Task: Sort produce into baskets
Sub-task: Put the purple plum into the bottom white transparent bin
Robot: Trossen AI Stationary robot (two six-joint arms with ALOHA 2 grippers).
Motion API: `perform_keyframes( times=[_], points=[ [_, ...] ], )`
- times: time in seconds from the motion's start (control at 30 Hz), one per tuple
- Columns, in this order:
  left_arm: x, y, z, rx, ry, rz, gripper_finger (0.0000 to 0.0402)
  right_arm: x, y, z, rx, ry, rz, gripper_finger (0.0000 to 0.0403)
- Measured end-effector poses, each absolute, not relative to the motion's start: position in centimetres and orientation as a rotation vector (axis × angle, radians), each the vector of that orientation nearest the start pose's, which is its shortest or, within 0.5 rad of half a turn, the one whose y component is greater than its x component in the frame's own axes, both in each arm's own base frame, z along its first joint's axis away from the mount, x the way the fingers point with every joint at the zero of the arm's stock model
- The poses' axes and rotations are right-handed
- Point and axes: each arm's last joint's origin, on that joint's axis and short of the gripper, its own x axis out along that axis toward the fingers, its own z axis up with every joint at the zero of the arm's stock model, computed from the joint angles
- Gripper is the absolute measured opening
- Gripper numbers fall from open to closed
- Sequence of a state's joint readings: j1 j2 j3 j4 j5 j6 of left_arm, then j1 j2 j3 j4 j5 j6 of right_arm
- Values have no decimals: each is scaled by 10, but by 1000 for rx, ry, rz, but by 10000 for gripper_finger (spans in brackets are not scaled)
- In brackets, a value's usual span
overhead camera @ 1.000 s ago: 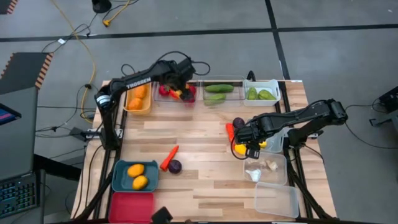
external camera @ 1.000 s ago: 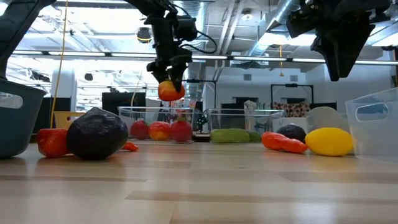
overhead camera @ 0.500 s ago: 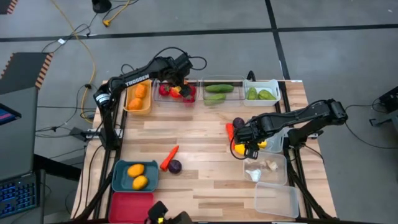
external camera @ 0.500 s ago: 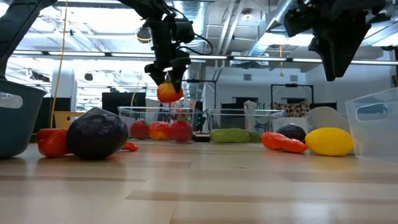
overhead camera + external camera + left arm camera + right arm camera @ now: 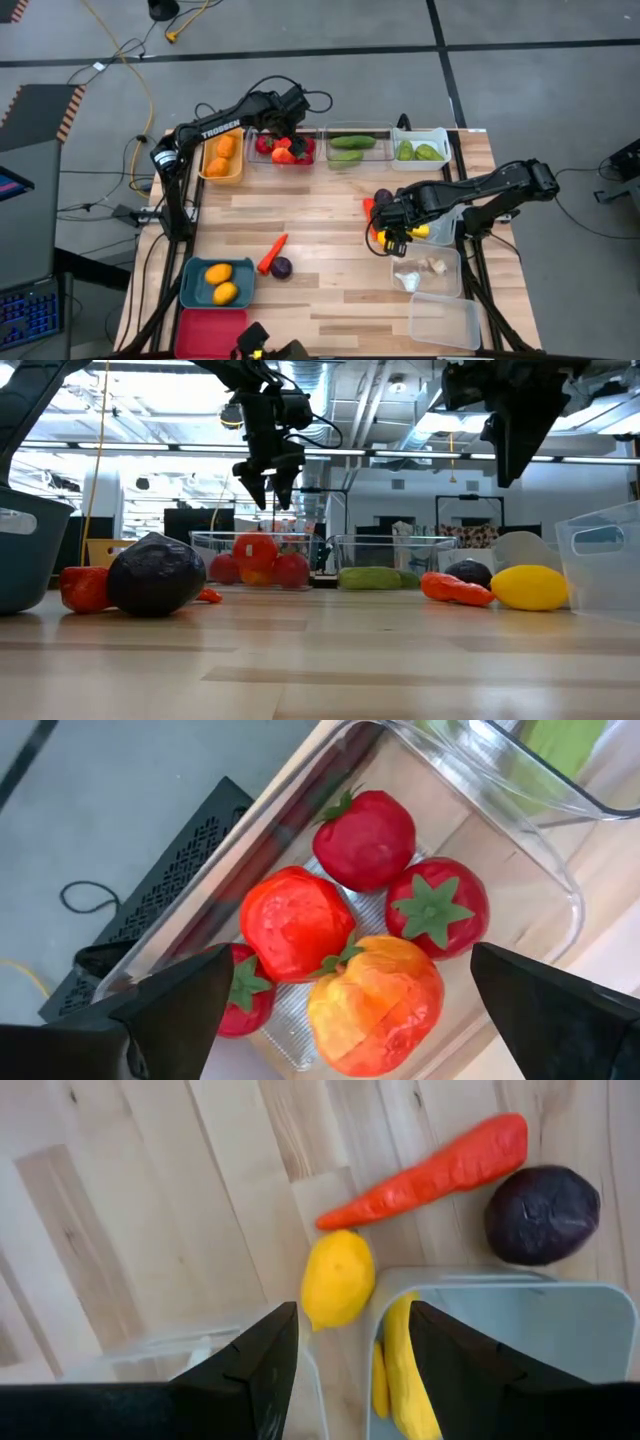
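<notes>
Left wrist view: your left gripper (image 5: pixel 345 1010), fingers spread wide, hangs over the clear bin (image 5: pixel 283 150) at 11 o'clock, where the red-orange tomato (image 5: pixel 375 1005) lies among red ones. Lift straight up, clearing its walls.

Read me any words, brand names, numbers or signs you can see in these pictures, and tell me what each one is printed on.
"TROSSEN" in white letters on the dark left arm, seen in the high view.
The right arm shows no lettering that can be read.
The bins and the toy produce show no labels, numbers or signs in any view.
</notes>
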State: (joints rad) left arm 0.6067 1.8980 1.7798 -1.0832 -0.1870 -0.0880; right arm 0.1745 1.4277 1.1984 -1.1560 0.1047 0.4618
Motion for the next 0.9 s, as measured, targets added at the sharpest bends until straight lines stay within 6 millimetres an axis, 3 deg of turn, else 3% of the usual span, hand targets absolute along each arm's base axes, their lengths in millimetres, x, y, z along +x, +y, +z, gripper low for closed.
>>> perform_keyframes(
  times=[0.47,0.9],
  points=[
    [317,227,295,-269,1197,743,396,251,38,273,206,1337,-263,225],
    [317,227,295,-228,1215,712,396,253,17,273,263,1331,-333,289]
  ],
)
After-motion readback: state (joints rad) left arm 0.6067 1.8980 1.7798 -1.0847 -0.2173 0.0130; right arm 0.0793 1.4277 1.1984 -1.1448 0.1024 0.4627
